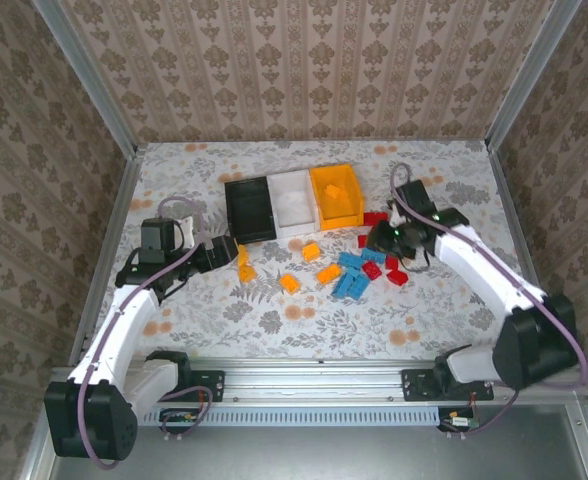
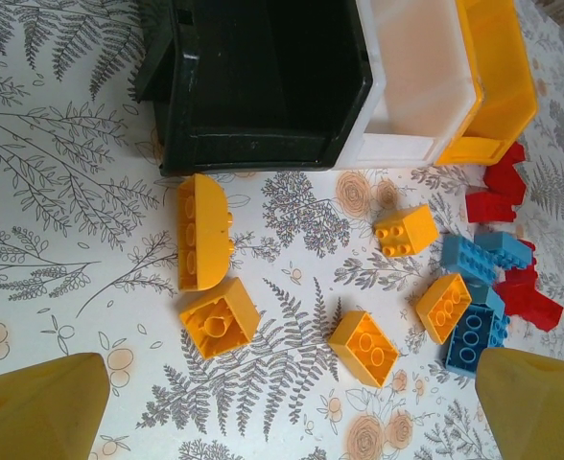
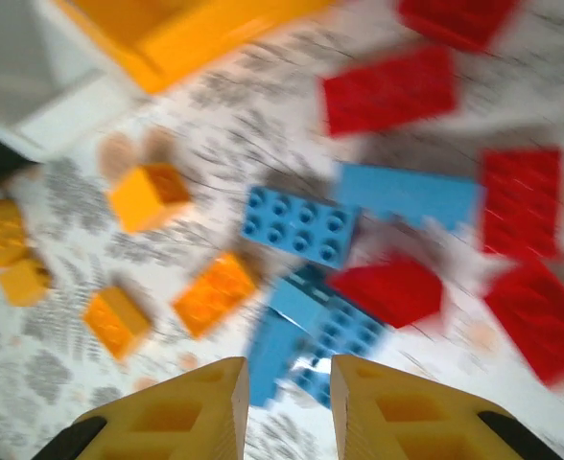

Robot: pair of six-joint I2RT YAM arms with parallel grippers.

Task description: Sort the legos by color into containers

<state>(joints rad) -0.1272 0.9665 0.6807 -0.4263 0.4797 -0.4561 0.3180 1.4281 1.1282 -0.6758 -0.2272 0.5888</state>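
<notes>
Three containers stand in a row at mid-table: black (image 1: 249, 210), white (image 1: 294, 200) and orange (image 1: 354, 190), the orange one with an orange lego (image 1: 332, 190) inside. Orange legos (image 2: 220, 321) lie scattered in front of the black bin. Blue legos (image 1: 352, 283) and red legos (image 1: 374, 268) are heaped to the right. My left gripper (image 1: 224, 252) hovers open above the orange bricks, nothing between its fingers (image 2: 37, 407). My right gripper (image 3: 290, 374) stands over the blue and red heap, its jaws part open with nothing between the tips; this view is blurred.
Patterned walls on metal posts close in the table on three sides. More red legos (image 3: 387, 91) lie in front of the orange bin. Bare floral tabletop (image 1: 274, 320) stretches between the bricks and the arm bases.
</notes>
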